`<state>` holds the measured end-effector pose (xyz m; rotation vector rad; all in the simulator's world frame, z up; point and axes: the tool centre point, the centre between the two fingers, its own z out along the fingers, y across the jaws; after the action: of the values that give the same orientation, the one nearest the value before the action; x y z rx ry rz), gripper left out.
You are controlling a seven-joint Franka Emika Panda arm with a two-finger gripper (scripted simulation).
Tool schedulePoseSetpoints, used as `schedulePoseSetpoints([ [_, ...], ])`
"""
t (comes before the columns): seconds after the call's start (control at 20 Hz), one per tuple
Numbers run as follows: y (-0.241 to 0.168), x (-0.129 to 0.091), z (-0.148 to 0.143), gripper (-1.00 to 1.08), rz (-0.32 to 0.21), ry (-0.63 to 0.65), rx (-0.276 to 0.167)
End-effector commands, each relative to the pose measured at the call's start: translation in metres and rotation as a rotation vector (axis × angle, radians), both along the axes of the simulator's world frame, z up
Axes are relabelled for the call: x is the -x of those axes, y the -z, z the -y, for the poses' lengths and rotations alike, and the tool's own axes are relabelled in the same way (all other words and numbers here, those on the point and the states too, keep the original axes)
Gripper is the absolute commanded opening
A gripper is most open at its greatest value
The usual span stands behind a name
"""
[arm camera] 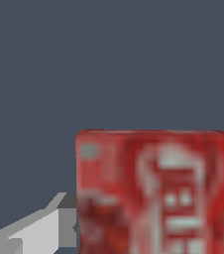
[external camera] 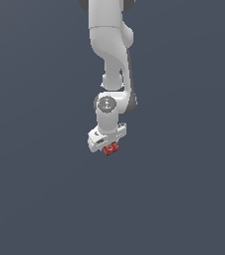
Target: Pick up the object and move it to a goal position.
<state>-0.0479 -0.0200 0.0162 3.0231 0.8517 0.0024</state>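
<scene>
a bare simulated scene, not a real room. flat slate-grey background (external camera: 30, 199) fills both views. the white arm (external camera: 109, 45) looks smooth and computer-rendered.

Clearance around the gripper: open on all sides, only its own load close by.

In the exterior view, the gripper (external camera: 108, 144) hangs below the white arm (external camera: 110, 45) over a plain dark grey surface (external camera: 35, 199); nothing stands on that surface to the exterior view's left, to its right or nearer the camera. The only thing near the fingers is the red box (external camera: 111, 148) just under the gripper body, touching it. In the wrist view, the red box (arm camera: 156, 191) fills the near field beside one grey finger (arm camera: 39, 230) (the other finger is hidden), and bare grey surface (arm camera: 84, 59) lies beyond it.
</scene>
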Motion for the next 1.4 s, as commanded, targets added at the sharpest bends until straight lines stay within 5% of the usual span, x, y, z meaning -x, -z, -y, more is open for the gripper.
schedulePoseSetpoints([
  [0.0,0.001,0.001,0.0,-1.0,-0.002,0.0,0.0],
  [0.65,-0.004,0.011,-0.004,-1.0,0.0,0.0,0.0],
  [1.35,-0.028,0.072,-0.025,-1.0,-0.002,0.0,0.0],
])
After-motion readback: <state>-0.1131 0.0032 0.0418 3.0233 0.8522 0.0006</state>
